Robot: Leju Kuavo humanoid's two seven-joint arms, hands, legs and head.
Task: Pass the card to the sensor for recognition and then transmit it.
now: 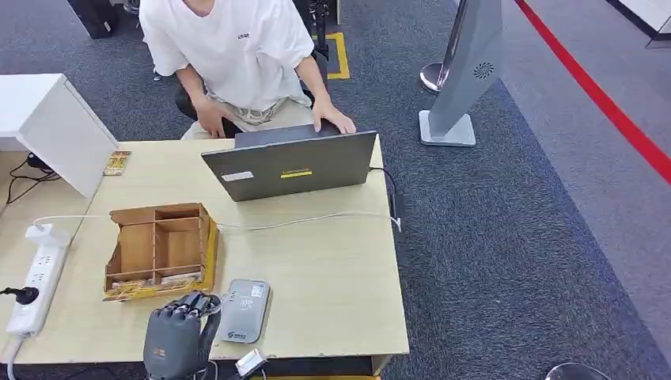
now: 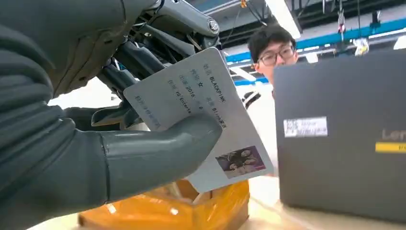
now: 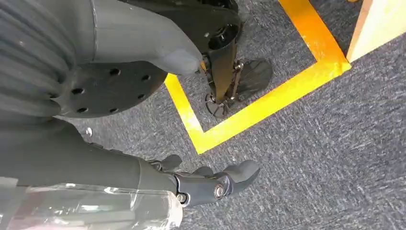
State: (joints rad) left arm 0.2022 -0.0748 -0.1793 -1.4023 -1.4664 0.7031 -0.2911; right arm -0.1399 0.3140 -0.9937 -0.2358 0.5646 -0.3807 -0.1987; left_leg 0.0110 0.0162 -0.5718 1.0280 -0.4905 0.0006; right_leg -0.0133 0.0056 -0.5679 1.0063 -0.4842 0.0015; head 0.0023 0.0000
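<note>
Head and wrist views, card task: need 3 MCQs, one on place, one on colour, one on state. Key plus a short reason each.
1. Where is the grey sensor on the table?
A. Behind the laptop
B. On the near edge, just right of the left hand
C. Inside the wooden box

2. What colour is the strip on the laptop lid?
A. Yellow
B. Red
C. Green

3. What is the left hand doing?
A. Lying flat on the table, holding nothing
B. Pressing on the power strip
C. Holding the card

Key: 1 B, the head view shows the sensor beside the hand near the table's front edge. 2 A, a yellow strip sits mid-lid. 3 C, the left wrist view shows the card pinched between thumb and fingers.
</note>
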